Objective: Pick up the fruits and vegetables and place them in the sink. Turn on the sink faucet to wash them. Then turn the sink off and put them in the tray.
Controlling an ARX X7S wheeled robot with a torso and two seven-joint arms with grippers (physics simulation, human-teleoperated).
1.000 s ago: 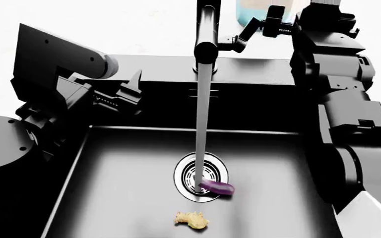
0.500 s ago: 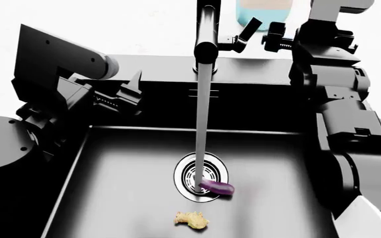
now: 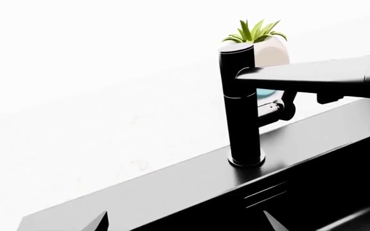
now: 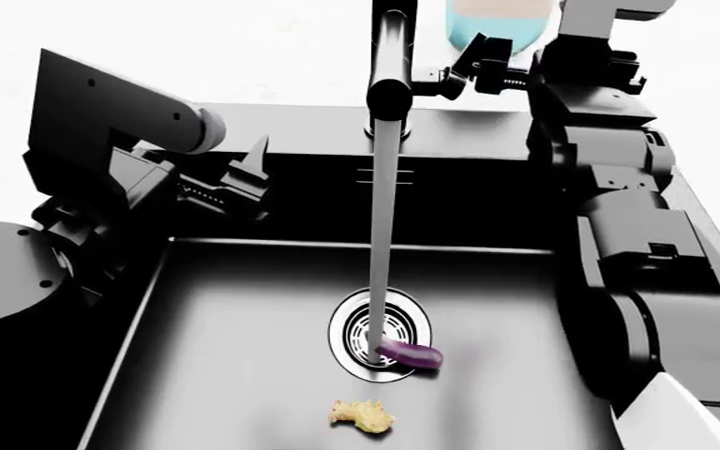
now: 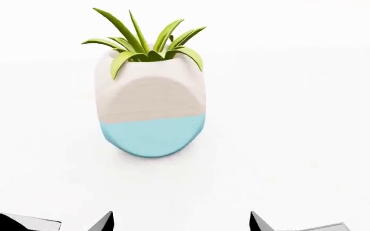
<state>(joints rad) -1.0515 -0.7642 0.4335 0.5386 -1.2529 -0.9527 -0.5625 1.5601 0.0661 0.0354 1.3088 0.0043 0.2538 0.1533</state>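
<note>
Water's running from the sink faucet (image 4: pixel 392 66) straight down onto the drain strainer (image 4: pixel 381 333) in the sink (image 4: pixel 235 375). The eggplant (image 4: pixel 411 355) lies on the strainer's edge, right beside the stream, and the ginger (image 4: pixel 363 414) sits near it on the basin floor, closer to the robot. Right claw (image 4: pixel 475 58) is up by the faucet's side lever (image 4: pixel 433 86), tips apart, nothing held. Left claw (image 4: pixel 250 167) hangs over the sink's back rim, spread open and empty. Plant pot (image 5: pixel 150 115) stands behind the faucet.
</note>
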